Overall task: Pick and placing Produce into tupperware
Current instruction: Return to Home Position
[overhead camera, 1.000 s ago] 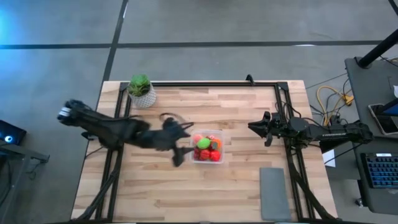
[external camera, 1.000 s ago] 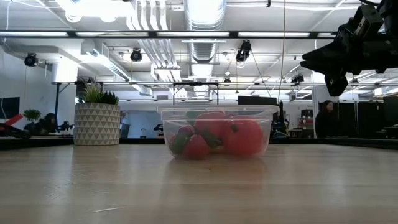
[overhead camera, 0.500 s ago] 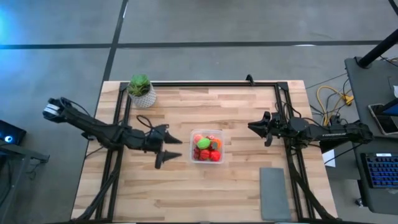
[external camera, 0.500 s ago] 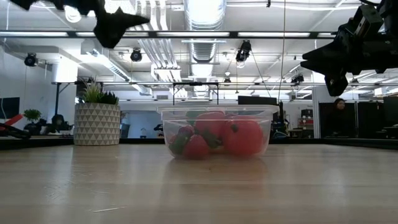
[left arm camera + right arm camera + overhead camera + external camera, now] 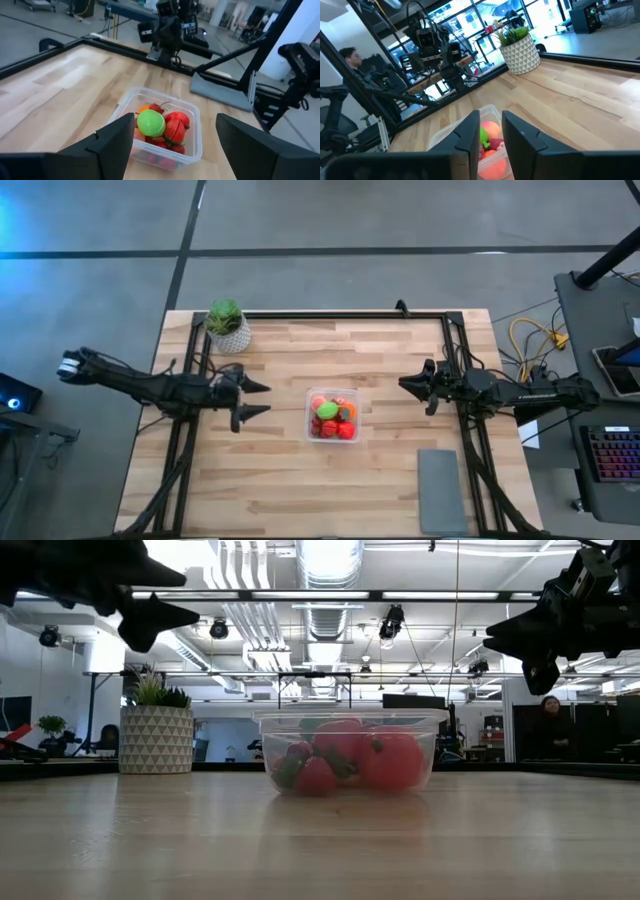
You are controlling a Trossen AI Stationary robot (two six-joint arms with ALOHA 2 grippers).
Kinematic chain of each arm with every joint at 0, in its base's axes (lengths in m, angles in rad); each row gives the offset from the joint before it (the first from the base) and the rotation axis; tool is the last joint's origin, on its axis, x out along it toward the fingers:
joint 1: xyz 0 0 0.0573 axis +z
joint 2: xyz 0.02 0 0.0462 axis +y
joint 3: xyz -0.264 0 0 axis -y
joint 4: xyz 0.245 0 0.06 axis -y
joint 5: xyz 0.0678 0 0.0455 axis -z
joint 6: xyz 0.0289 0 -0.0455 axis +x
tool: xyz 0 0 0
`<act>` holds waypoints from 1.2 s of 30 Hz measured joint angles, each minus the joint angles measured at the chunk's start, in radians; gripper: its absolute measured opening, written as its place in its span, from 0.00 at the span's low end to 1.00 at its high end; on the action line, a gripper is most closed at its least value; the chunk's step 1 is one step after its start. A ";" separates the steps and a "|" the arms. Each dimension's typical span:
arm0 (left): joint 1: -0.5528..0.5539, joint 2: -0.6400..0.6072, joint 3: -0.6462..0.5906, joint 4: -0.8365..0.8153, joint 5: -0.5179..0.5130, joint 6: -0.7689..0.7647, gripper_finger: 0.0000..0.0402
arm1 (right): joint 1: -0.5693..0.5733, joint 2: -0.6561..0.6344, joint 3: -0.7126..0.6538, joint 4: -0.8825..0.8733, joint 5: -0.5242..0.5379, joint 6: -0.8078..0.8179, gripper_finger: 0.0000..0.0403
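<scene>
Wooden tabletop [image 5: 300, 470] is seen beneath both arms. Toward its left edge the left gripper [image 5: 258, 399] is held empty, fingers spread wide, aimed across at the tupperware [image 5: 310, 417], set mid-table and filled with produce [image 5: 327, 411]; by the right edge the right gripper [image 5: 404, 384] is parked, fingers narrowly parted.

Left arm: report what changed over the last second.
The left claw drew back from beside the tupperware toward the left side of the table, open and empty. The tupperware, the produce in it and the right claw stayed put.
</scene>
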 joint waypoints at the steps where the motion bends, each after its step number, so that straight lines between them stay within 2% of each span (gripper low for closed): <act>1: 0.000 -0.025 -0.012 -0.001 0.000 0.001 0.66 | 0.000 0.000 0.000 0.000 0.000 0.000 0.19; 8: 0.000 -0.154 -0.090 -0.004 -0.009 0.001 0.66 | 0.000 0.000 0.000 0.000 0.000 0.000 0.20; 14: 0.000 -0.212 -0.142 -0.018 -0.152 0.007 0.66 | 0.000 0.000 0.000 0.000 0.000 0.000 0.20; 16: 0.000 -0.225 -0.148 -0.050 -0.171 0.032 0.66 | 0.000 0.000 0.000 0.000 0.000 0.000 0.20; 30: 0.000 -0.398 -0.255 -0.077 -0.183 0.054 0.66 | 0.000 0.000 0.000 0.000 0.000 0.000 0.20; 36: 0.000 -0.476 -0.285 -0.140 -0.182 0.053 0.66 | 0.000 0.000 0.000 0.000 0.000 0.000 0.19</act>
